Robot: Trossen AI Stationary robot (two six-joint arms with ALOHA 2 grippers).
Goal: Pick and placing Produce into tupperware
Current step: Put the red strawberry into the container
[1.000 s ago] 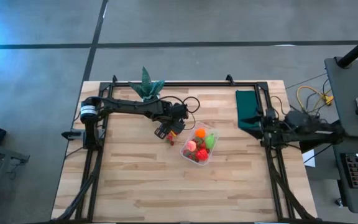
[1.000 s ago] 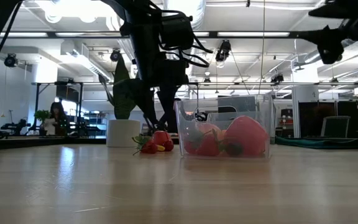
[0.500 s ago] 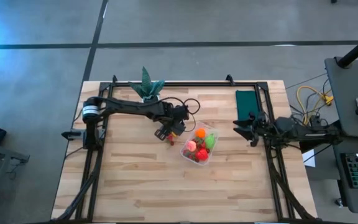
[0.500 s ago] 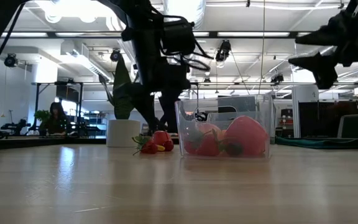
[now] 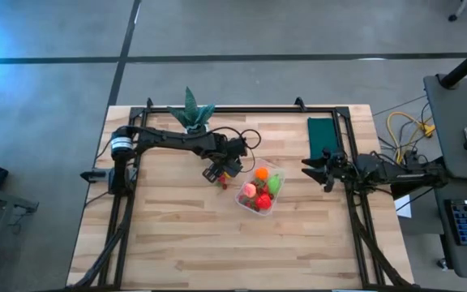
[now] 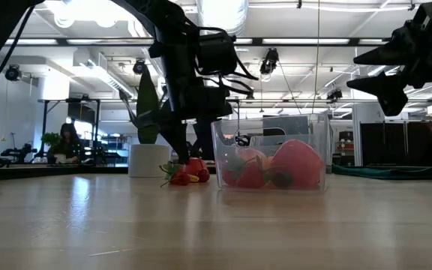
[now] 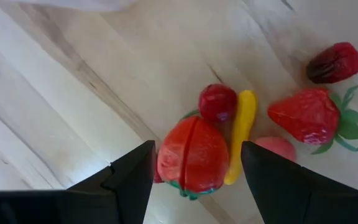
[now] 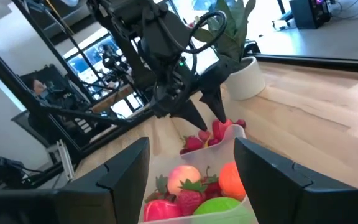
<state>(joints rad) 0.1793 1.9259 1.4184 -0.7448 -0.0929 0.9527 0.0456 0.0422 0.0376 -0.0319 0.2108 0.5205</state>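
Observation:
A clear tupperware tub (image 5: 259,191) (image 6: 271,163) (image 8: 238,134) stands mid-table holding several produce pieces: orange, pink, red, green. More produce lies on the wood to its left (image 5: 221,178) (image 6: 186,173): a red tomato-like piece (image 7: 193,157), a yellow strip (image 7: 241,134), strawberries (image 7: 308,116). My left gripper (image 5: 216,173) (image 7: 194,165) is open, pointing down, its fingers on either side of the red piece; whether they touch it I cannot tell. My right gripper (image 5: 312,169) (image 8: 191,177) is open, raised above the table right of the tub.
A green spiky plant in a white pot (image 5: 190,112) (image 6: 148,159) stands at the far edge behind the left arm. A dark green cloth (image 5: 321,138) lies at the far right. Bare wood spreads along the near side (image 5: 217,243). A person (image 6: 69,142) is in the room beyond.
My right gripper has come off the green cloth toward the table's left, toward the tub, and stays raised. My left gripper has sunk slightly toward the loose produce beside the tub. The produce and tub have kept still.

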